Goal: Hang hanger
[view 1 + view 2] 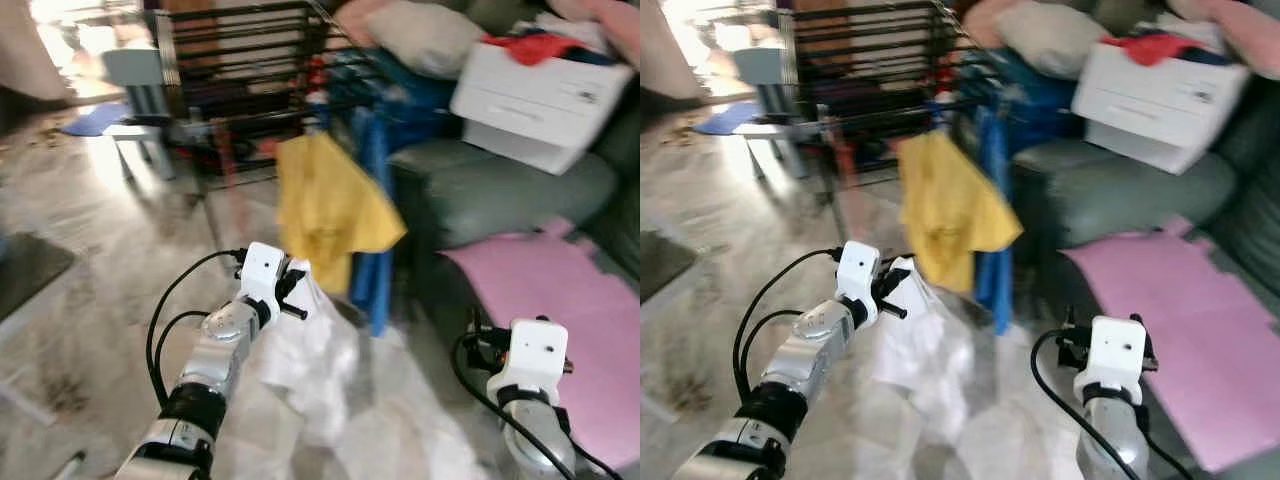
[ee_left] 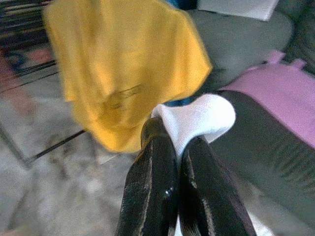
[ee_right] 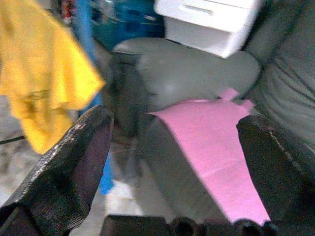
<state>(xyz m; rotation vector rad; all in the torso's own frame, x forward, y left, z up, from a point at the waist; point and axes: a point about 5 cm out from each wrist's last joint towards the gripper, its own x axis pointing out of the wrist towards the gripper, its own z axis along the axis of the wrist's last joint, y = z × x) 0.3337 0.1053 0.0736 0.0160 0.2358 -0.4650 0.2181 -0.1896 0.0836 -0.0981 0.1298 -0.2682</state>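
Shirt hangs on rack, left of sofa; box atop sofa.

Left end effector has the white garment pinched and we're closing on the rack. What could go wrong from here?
1. The left end effector pinches only an edge of the white garment; the cloth hangs loose below and could slip out or drag on the floor.
2. The yellow shirt already hangs on the drying rack directly ahead, so the arm might snag it.
3. The head views are blurred, so judging the rail is harder.
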